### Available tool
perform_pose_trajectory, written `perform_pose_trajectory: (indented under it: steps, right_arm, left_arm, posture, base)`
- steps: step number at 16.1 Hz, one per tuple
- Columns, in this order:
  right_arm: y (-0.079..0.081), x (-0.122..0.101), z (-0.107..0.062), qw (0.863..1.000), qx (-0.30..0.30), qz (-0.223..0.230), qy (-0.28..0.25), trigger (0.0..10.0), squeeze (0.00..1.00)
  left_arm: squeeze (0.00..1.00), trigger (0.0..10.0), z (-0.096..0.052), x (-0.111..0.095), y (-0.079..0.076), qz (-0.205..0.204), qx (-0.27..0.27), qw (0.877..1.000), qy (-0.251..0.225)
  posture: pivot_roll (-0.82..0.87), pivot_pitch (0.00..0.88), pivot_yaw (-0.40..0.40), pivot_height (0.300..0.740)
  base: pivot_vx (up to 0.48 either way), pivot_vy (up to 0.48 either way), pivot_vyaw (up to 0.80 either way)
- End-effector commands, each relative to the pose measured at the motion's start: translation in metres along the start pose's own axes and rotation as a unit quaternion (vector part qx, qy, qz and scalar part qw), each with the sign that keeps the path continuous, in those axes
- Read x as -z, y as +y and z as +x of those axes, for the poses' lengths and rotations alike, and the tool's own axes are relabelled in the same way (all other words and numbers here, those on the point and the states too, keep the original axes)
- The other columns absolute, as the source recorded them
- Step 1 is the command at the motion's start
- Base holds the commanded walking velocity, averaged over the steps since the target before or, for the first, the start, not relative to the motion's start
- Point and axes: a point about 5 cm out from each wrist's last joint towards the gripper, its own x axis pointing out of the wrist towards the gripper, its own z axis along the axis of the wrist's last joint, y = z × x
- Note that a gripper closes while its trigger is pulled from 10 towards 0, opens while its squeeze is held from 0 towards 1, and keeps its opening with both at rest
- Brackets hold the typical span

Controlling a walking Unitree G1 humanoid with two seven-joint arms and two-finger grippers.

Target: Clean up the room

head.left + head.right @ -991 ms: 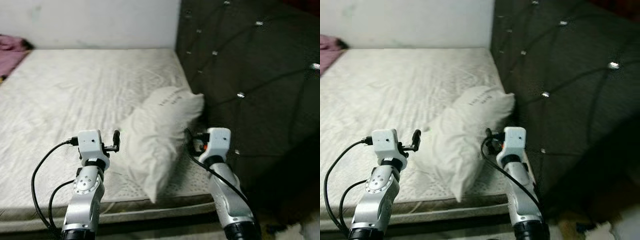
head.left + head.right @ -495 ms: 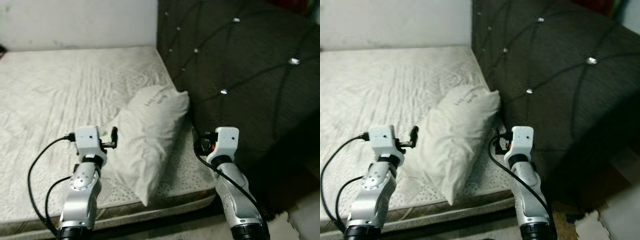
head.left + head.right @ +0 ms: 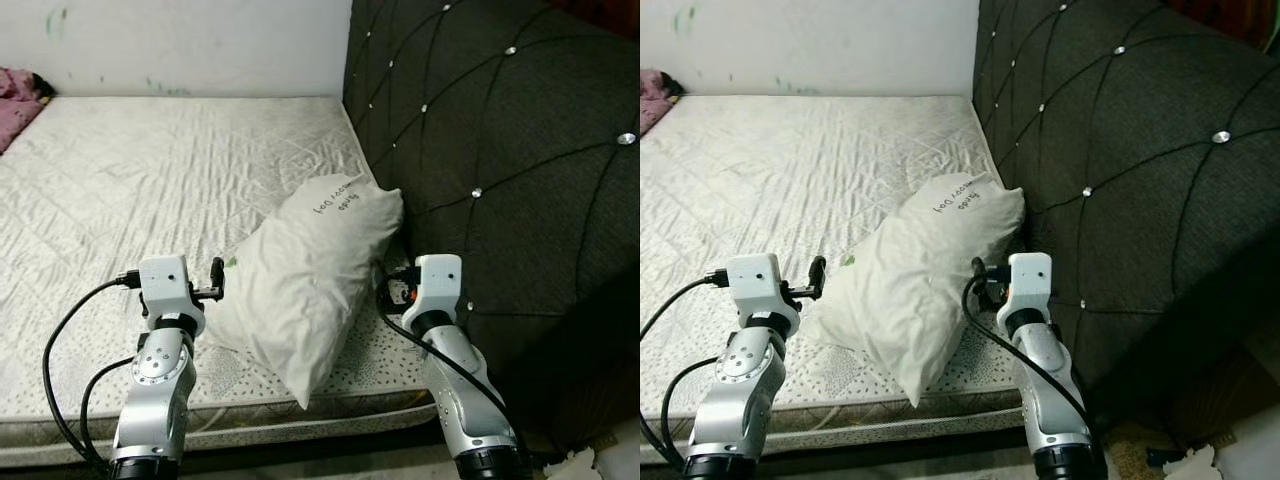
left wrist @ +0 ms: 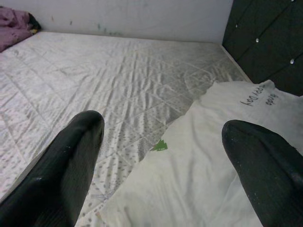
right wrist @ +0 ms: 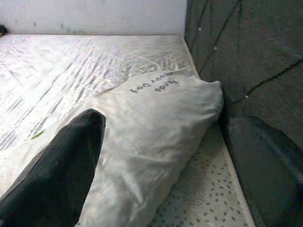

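**Both grippers flank the pillow at the bed's near edge**

The pillow [image 3: 310,275] lies slantwise on the mattress [image 3: 150,180], its far end with the handwriting pushed toward the headboard [image 3: 500,150] at 1 o'clock, its near corner pointing to 6 o'clock and reaching almost to the mattress edge; it looks dropped rather than set, so squaring it against the headboard is probably the tidying job here.

The left gripper [image 4: 161,156] sits at the pillow's 9 o'clock flank, fingers spread wide with nothing between them, one finger [image 4: 71,161] over bare mattress and the other over pillow cloth; the right gripper [image 5: 165,161] sits at the 3 o'clock flank, likewise spread and empty, one finger [image 5: 71,161] over the pillow and the other dark against the headboard side; whether any finger touches the cloth cannot be told. The pose reads as a two-sided approach, one arm per long edge.

Room to move is uneven; toward 9, 10 and 12 o'clock the mattress is open up to the wall [image 3: 200,45], with a pink cloth [image 3: 18,95] far off at 10 o'clock; at 3 o'clock the headboard stands close, leaving the right arm a narrow strip of mattress; at 6 o'clock the edge drops away, so a pull that way risks sliding the pillow off.
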Motion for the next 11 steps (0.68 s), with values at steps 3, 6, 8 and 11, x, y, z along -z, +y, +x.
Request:
perform_pose_trajectory:
  steps: [3,6,8,11]
  right_arm:
    - [-0.0019,-0.0011,0.0006,1.0,0.003,0.0,0.001,10.0,0.0]
    - [-0.0021,-0.0012,-0.0003,1.0,0.005,0.002,0.001,10.0,0.0]
    - [-0.0023,-0.0014,-0.0008,1.0,0.004,0.003,0.0,10.0,0.0]
    - [-0.001,-0.005,-0.0022,1.0,0.0,0.005,-0.005,10.0,0.0]
  left_arm:
    - [0.0,10.0,0.0001,-0.0013,-0.0001,0.007,-0.001,1.0,0.001]
    - [0.0,10.0,0.0001,-0.0019,-0.0015,0.007,0.007,1.0,-0.003]
    - [0.0,10.0,-0.0003,-0.0032,-0.0025,0.006,0.008,1.0,-0.006]
    - [0.0,10.0,-0.0026,-0.0067,-0.0012,0.006,0.003,1.0,-0.015]
  posture:
    - [0.03,0.0,-0.024,0.74]
    - [0.03,0.0,-0.02,0.74]
    - [0.03,0.0,-0.022,0.74]
    - [0.04,0.023,-0.024,0.74]
  base:
    - [0.0,0.0,0.0]
    - [0.0,0.0,0.0]
    - [0.0,0.0,0.0]
    - [0.0,0.0,0.0]
